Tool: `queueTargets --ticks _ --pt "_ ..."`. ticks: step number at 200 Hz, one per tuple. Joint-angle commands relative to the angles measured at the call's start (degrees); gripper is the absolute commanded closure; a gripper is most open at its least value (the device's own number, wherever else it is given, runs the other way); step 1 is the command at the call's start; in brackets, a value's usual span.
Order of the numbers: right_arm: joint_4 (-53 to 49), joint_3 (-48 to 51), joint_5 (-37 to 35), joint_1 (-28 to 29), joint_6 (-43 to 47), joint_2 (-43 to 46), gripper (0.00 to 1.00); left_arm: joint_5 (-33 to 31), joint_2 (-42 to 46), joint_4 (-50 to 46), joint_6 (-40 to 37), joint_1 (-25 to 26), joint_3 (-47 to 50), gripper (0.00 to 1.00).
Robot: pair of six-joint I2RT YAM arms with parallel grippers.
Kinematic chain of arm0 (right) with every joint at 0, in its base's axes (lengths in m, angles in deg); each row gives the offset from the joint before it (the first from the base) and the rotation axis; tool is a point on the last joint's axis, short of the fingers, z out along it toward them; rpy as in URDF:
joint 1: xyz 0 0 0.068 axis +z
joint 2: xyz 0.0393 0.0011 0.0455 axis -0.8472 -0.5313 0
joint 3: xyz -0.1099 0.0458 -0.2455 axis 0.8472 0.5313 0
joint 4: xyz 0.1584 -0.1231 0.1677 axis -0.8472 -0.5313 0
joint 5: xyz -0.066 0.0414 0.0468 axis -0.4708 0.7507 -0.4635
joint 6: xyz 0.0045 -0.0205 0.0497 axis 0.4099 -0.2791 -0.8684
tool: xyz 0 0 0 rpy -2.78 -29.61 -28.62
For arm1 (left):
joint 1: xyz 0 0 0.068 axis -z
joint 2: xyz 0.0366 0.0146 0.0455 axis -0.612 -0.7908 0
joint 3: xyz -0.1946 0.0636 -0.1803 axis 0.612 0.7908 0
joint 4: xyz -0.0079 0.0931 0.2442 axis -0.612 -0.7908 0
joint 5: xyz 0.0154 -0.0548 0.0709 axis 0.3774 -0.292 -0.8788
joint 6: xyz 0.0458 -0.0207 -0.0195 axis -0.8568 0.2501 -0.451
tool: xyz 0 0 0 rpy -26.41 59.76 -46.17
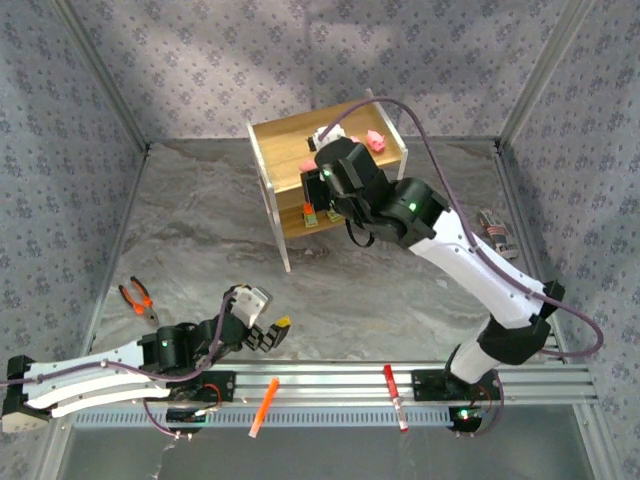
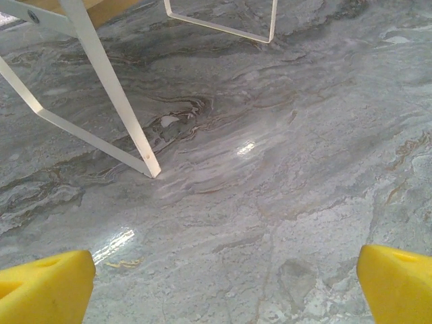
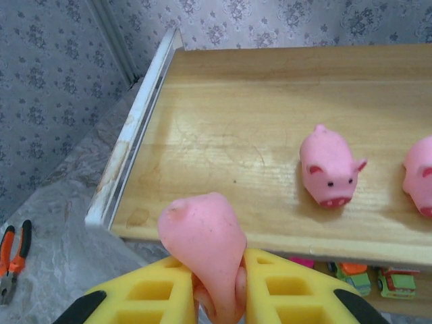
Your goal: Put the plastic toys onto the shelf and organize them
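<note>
My right gripper (image 3: 214, 290) is shut on a pink pig (image 3: 202, 250), squeezing it between the yellow fingers just off the near left part of the shelf's top board (image 3: 223, 135). Two more pigs (image 3: 329, 169) (image 3: 420, 177) stand on that board to the right. Blocky toys (image 3: 352, 275) (image 3: 398, 282) sit on the lower tier beneath. From above, the right gripper (image 1: 314, 168) hovers over the wooden shelf (image 1: 280, 140), with blocky toys (image 1: 311, 215) below. My left gripper (image 1: 268, 332) rests low over the table, open, its yellow fingertips (image 2: 44, 287) wide apart with nothing between them.
Orange-handled pliers (image 1: 138, 298) lie at the left of the table. An orange marker (image 1: 263, 405) and a red pen (image 1: 395, 395) lie on the front rail. A small grey object (image 1: 495, 232) sits at the right. The shelf's white legs (image 2: 115, 101) stand ahead of the left gripper.
</note>
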Motion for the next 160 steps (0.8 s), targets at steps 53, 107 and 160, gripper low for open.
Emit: queueTargets --ticks 53,107,160 --pt "-7.9 -13.5 3.6 -3.6 0.9 -9.9 0.78 -0.3 1.0 1.0 -0.6 -0.2 -0.8 0.0" --pt "-12.1 -18.2 4.9 -5.0 0.4 -14.2 0.76 -1.1 1.6 0.5 -0.4 -0.2 -0.7 0.0" --pt "-12.9 -19.2 5.1 -6.1 0.3 -15.6 0.76 -1.0 1.5 0.6 -0.4 -0.2 -0.6 0.0"
